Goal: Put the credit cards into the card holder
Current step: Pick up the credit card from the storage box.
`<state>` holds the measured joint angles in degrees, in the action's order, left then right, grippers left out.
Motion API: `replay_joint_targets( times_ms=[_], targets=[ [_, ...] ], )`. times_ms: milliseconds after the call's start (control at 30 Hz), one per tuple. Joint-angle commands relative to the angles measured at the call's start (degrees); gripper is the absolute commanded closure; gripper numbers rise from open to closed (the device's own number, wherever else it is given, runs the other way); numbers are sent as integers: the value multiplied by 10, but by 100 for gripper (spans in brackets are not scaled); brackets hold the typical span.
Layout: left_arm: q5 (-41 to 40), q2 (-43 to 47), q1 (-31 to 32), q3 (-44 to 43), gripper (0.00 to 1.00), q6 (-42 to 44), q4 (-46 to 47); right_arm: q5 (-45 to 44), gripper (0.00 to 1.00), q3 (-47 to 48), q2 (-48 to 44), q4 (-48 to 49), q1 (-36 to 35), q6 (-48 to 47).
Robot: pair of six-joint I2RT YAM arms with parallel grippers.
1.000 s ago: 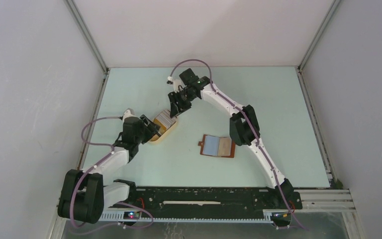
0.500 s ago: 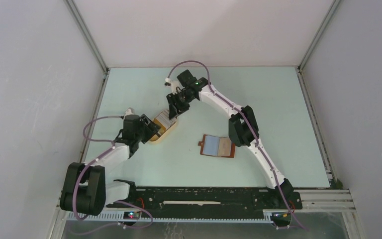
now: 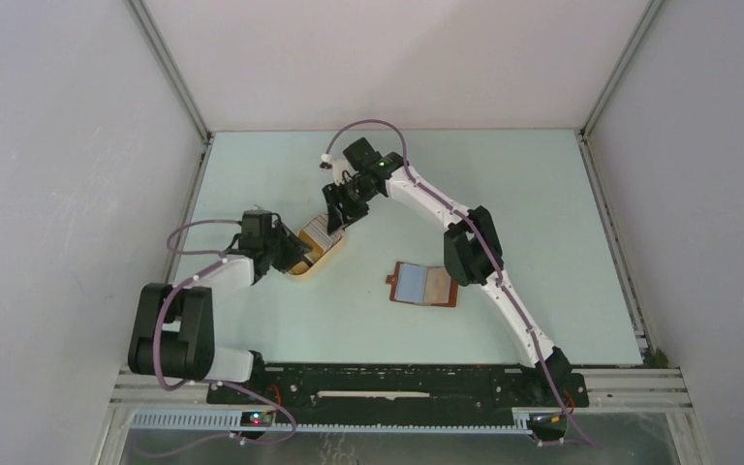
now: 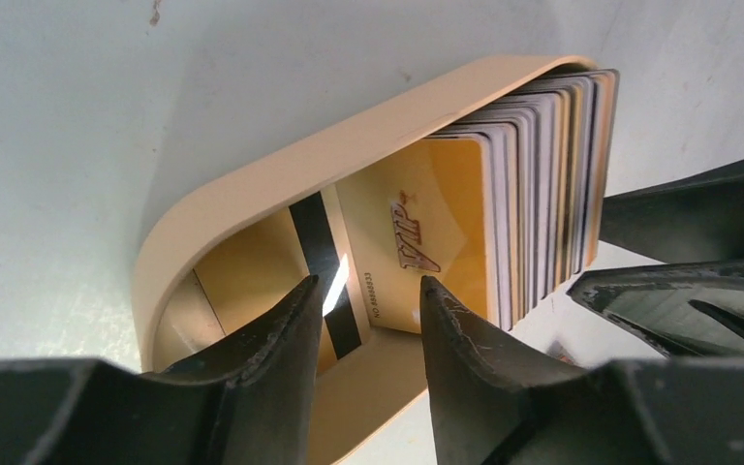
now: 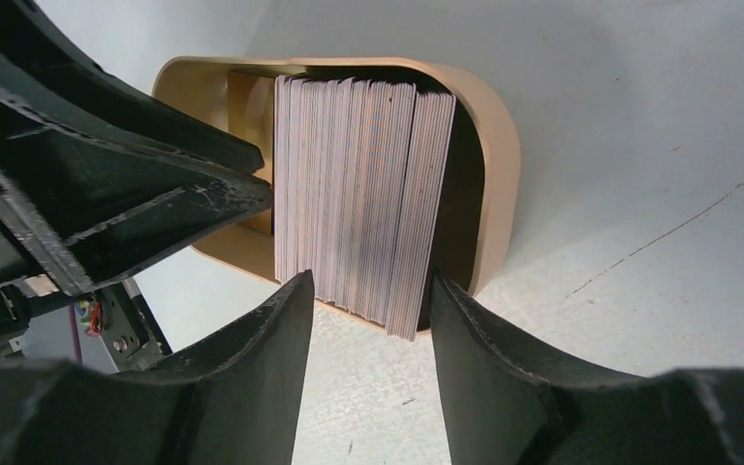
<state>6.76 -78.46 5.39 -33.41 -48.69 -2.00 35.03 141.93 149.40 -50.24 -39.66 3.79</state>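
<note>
Right gripper [image 5: 368, 283] near credit cards [image 3: 318, 232], on edge, row diagonal

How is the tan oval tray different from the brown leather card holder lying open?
The tan oval tray has a raised wall and holds a row of credit cards standing on edge. The reddish-brown leather card holder lies flat and open, with no card showing in it. The tray is rounded, the holder rectangular. The left claw and right claw are at the tray; the holder lies apart from them. Both rest on the pale green table.
</note>
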Motion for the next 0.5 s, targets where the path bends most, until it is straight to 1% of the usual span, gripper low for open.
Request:
replay_joint_targets(
  times_ms=[0,233,467],
  targets=[
    [43,-21,-11,-32,54,-5,-15,5,42,21,10,2,-4,19],
    [55,-36,-15,-38,54,-6,-15,21,40,21,16,2,-10,28],
    [76,-54,-24,-40,56,-11,-7,11,36,25,21,-1,-23,29]
  ],
)
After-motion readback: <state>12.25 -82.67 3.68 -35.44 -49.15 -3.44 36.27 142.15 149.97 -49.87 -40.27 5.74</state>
